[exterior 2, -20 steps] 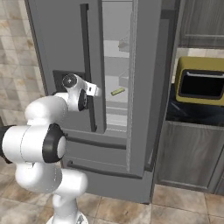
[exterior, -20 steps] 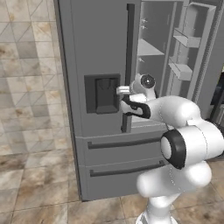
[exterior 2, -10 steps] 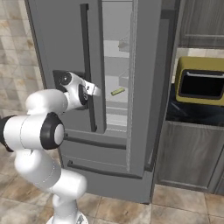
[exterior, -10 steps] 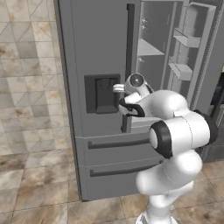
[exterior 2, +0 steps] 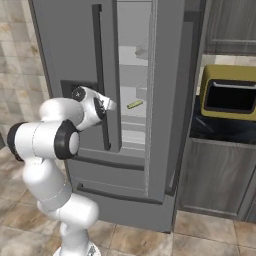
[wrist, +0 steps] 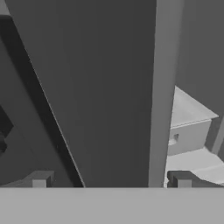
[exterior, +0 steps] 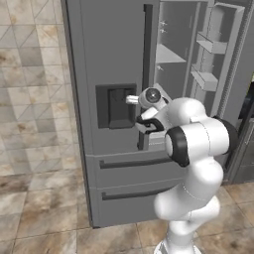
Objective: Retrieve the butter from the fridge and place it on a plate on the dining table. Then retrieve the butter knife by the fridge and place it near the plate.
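Note:
The grey fridge (exterior: 109,49) stands with its left door shut and its right door swung open. On a shelf inside lies the butter (exterior 2: 134,104), a small pale yellow stick. My gripper (exterior: 141,127) hovers at the inner edge of the left door, beside its dark vertical handle (exterior: 147,59), to the left of the butter and outside the compartment. In the hand view the gripper (wrist: 110,181) is open, its fingertips (wrist: 39,179) wide apart with the door's edge (wrist: 162,87) ahead and nothing between them. The plate, dining table and butter knife are out of view.
The open right door (exterior 2: 167,100) stands edge-on, right of the opening, with door bins (exterior: 211,44) on its inner side. A yellow oven (exterior 2: 227,95) sits on a black counter (exterior 2: 220,131) further right. Two lower drawers (exterior: 129,178) and a dark dispenser panel (exterior: 115,106) face me.
The arm's elbow has swung round and risen in front of the fridge. The hand has shifted only slightly at the left door's handle, and the gripper stays open.

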Controlling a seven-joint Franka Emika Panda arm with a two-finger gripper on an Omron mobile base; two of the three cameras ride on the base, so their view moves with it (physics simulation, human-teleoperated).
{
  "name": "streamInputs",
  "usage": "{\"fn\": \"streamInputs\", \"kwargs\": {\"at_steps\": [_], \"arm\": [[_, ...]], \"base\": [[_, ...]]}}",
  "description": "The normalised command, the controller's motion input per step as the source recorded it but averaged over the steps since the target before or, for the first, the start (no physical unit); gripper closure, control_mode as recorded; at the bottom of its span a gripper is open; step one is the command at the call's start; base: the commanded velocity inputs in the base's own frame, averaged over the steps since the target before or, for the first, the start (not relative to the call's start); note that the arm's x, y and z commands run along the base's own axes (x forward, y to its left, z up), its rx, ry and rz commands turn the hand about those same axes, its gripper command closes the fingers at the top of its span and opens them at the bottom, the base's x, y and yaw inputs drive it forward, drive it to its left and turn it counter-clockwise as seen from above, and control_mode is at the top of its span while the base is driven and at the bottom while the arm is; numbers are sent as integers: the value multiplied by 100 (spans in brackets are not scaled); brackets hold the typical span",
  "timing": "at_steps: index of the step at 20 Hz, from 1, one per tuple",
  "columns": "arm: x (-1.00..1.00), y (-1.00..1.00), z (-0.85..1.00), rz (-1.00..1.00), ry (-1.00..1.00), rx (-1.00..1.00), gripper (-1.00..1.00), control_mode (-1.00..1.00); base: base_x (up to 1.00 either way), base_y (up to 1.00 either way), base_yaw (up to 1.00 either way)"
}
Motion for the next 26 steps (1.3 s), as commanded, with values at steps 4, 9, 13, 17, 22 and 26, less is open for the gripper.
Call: {"fn": "streamInputs", "kwargs": {"at_steps": [4,9,13,17,22,26], "arm": [[62,0,-9,0,-9,1,-100,-100],[54,0,-1,0,-10,0,100,-100],[13,0,0,0,-6,1,100,-100],[-13,10,1,0,-3,4,100,-100],[-81,56,17,0,-3,0,100,-100],[-100,63,53,0,7,5,100,-100]], "base": [[0,0,0],[0,0,0],[0,0,0],[0,0,0],[0,0,0],[0,0,0]]}}
